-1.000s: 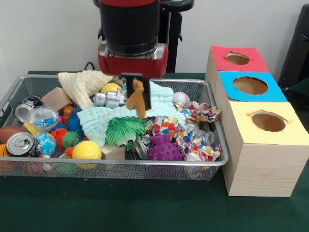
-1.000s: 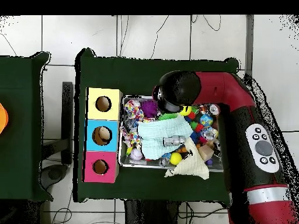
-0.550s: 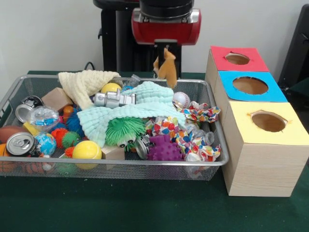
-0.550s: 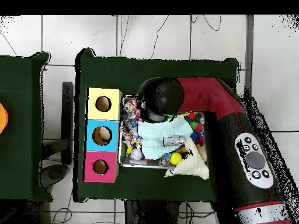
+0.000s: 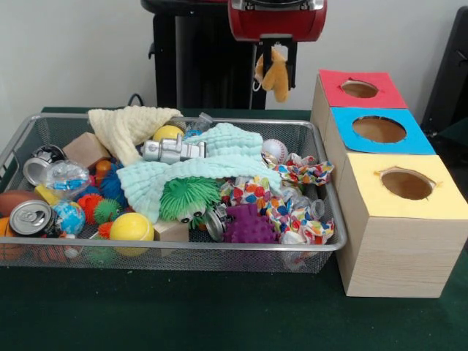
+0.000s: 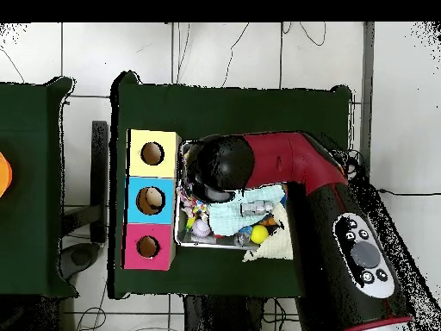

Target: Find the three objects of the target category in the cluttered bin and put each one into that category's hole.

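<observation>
High above the bin's (image 5: 307,131) near right part, the gripper (image 5: 276,55) is clamped on a small tan plush toy (image 5: 276,73), soft and floppy, dangling left of the yellow- and blue-topped boxes. No lettering is readable anywhere.

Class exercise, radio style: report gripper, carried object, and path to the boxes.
Gripper shut on small orange plush toy, raised above wire mesh bin. Toy hangs beside yellow- and blue-topped boxes, not over their holes. Nothing between them.
</observation>
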Tool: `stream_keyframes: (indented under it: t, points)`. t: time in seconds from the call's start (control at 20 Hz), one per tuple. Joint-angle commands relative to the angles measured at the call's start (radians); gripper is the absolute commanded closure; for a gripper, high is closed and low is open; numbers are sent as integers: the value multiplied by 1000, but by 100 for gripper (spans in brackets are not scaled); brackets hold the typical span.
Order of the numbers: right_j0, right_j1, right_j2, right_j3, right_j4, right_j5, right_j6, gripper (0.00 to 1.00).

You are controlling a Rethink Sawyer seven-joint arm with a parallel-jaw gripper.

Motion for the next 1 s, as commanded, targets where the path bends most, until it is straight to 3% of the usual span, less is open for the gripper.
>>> stream_keyframes:
  t: [0.05, 0.4, 1.0]
  points:
    - [-14, -18, -5, 172, 5, -92, -20, 100]
    - [38, -22, -16, 245, 10, -182, 72, 100]
    - [138, -106, -52, 310, 101, -197, 152, 100]
